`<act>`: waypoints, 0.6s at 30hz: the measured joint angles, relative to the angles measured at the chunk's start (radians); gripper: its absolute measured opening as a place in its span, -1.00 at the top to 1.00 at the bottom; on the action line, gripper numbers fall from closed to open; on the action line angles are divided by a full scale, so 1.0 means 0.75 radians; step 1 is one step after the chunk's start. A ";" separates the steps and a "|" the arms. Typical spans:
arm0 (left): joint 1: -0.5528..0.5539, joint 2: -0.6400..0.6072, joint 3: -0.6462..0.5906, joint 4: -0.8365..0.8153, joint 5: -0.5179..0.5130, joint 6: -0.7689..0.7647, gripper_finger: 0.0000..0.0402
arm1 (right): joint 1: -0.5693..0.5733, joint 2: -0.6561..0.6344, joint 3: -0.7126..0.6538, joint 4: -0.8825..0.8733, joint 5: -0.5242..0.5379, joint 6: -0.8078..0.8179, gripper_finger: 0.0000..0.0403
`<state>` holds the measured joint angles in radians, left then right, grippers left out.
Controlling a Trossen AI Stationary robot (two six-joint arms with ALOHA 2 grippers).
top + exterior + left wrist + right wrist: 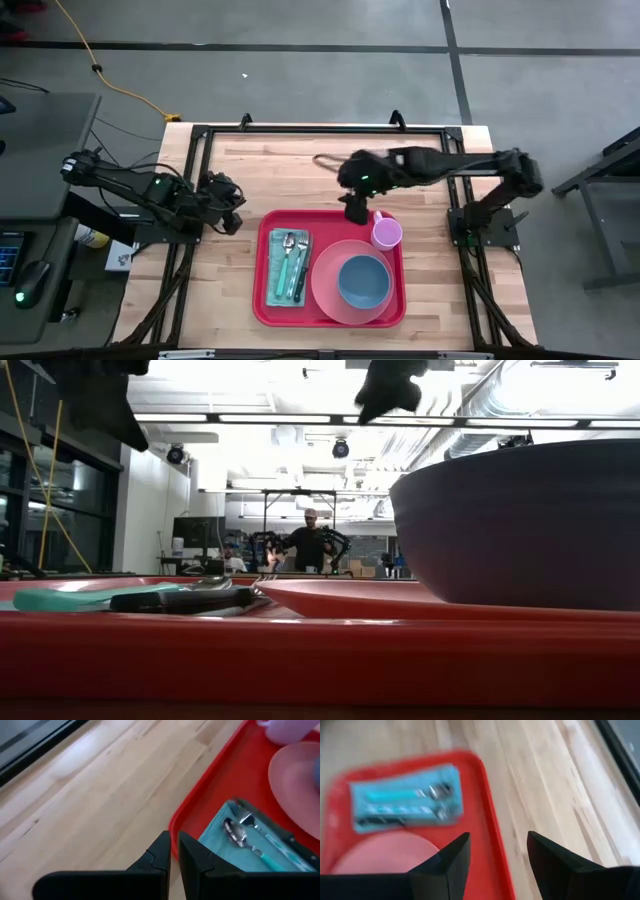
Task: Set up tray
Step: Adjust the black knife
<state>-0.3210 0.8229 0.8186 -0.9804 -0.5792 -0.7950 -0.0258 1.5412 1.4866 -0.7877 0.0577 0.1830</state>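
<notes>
From above I see the tray (262, 262) lying on the wooden table (300, 170), a little toward six o'clock from the table's middle. On the tray, at its nine o'clock side, a teal napkin (283, 268) carries a spoon (288, 246) and other cutlery. A pink plate (325, 285) fills the other side, and a dark blue bowl (362, 281) stands on it. A small purple cup (387, 233) stands at the tray's one o'clock corner.

The right gripper (355, 211) hangs over the tray's twelve o'clock rim, just beside the cup. In its wrist view I see its two fingers (447, 860) spread wide apart with nothing between them.

The left gripper (233, 210) waits off the tray's ten o'clock corner. Its fingers (161, 852) are nearly together, only a thin slit between them, and they hold nothing.
</notes>
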 joint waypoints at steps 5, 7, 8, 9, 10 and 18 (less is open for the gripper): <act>0.000 -0.130 -0.062 0.028 0.004 0.076 0.70 | 0.025 0.195 0.134 -0.132 0.040 0.067 0.19; 0.000 -0.177 -0.082 0.017 0.007 0.110 0.70 | 0.034 0.243 0.136 -0.106 0.012 0.123 0.24; 0.000 -0.193 -0.086 0.019 0.006 0.124 0.70 | 0.040 0.265 0.134 -0.087 0.001 0.149 0.28; 0.000 -0.209 -0.086 0.025 0.005 0.140 0.70 | 0.047 0.286 0.134 -0.074 -0.004 0.172 0.31; 0.001 -0.224 -0.086 0.023 0.005 0.159 0.70 | 0.053 0.307 0.134 -0.057 -0.005 0.193 0.34; 0.000 -0.319 -0.086 0.118 -0.011 0.351 0.70 | 0.074 0.444 0.134 0.009 0.003 0.270 0.66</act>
<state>-0.3210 0.5834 0.7540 -0.8915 -0.5877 -0.5317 0.0299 1.8743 1.5867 -0.7813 0.0597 0.3855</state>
